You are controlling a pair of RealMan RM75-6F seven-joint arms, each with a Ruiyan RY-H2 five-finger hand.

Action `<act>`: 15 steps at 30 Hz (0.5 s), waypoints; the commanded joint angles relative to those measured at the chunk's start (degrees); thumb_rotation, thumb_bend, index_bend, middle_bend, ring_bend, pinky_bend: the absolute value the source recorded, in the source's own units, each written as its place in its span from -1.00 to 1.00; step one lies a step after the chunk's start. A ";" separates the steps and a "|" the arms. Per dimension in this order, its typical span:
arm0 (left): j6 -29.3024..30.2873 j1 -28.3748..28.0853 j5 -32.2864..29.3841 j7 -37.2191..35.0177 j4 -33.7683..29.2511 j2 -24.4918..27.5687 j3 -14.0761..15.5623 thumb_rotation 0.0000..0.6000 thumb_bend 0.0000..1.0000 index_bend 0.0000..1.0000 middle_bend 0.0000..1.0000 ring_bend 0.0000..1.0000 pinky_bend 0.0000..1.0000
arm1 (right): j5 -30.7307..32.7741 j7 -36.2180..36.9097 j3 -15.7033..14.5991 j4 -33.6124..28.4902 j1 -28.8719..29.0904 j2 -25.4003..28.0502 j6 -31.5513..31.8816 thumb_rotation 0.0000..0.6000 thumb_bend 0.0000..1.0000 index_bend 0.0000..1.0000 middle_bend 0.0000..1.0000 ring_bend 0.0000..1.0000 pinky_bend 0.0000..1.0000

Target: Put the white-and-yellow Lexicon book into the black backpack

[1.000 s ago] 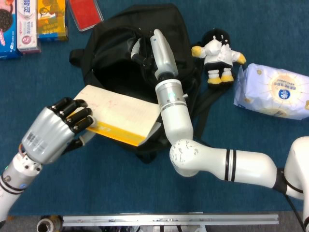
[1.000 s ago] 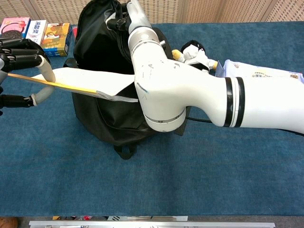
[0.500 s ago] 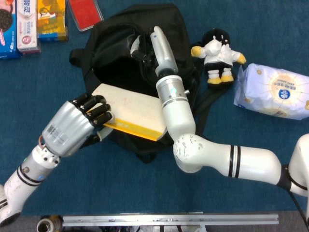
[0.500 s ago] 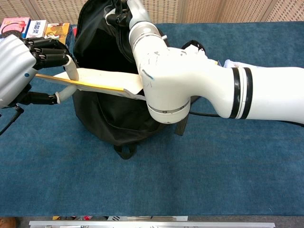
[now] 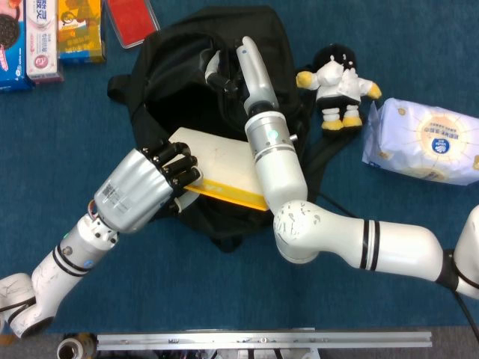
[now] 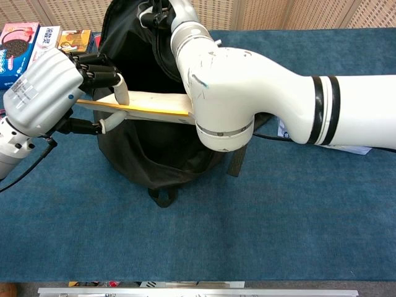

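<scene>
While gripped by left hand (image 5: pixel 142 196), book (image 5: pixel 217 157) over backpack (image 5: pixel 172 82) (seemingly its mouth).

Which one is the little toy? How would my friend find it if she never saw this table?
Start at the black backpack in the middle of the blue table. Look just to its right, before the white tissue pack: the toy lies there. It is the only plush figure, black head, white body, yellow hands and feet; everything else nearby is a box, pack or bag.
</scene>
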 commanded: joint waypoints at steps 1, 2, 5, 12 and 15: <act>-0.92 -0.64 -1.17 -0.20 1.40 -0.88 -0.48 1.00 -0.32 0.43 0.12 -0.18 0.00 | 0.67 0.13 -0.08 -0.65 -0.11 0.40 0.11 1.00 0.97 0.52 0.41 0.42 0.96; -1.08 -0.72 -1.49 -0.18 1.93 -1.11 -0.54 1.00 -0.32 0.43 0.12 -0.18 0.00 | 0.95 0.11 -0.05 -0.86 -0.13 0.56 0.11 1.00 0.97 0.52 0.41 0.42 0.96; -1.13 -0.74 -2.28 -0.07 3.33 -1.74 -0.55 1.00 -0.32 0.43 0.12 -0.18 0.00 | 1.43 0.14 -0.31 -1.36 -0.13 0.92 0.15 1.00 0.97 0.52 0.41 0.42 0.96; -1.55 -0.61 -3.99 3.15 6.55 -3.30 -0.86 1.00 -0.32 0.43 0.12 -0.18 0.00 | 2.44 0.47 -0.47 -1.52 0.27 1.31 0.39 1.00 0.97 0.52 0.41 0.42 0.96; -1.96 -0.07 -5.15 5.42 7.07 -3.93 -0.81 1.00 -0.32 0.43 0.12 -0.18 0.00 | 2.68 0.75 -0.48 -1.54 0.42 1.44 0.46 1.00 0.97 0.52 0.41 0.42 0.96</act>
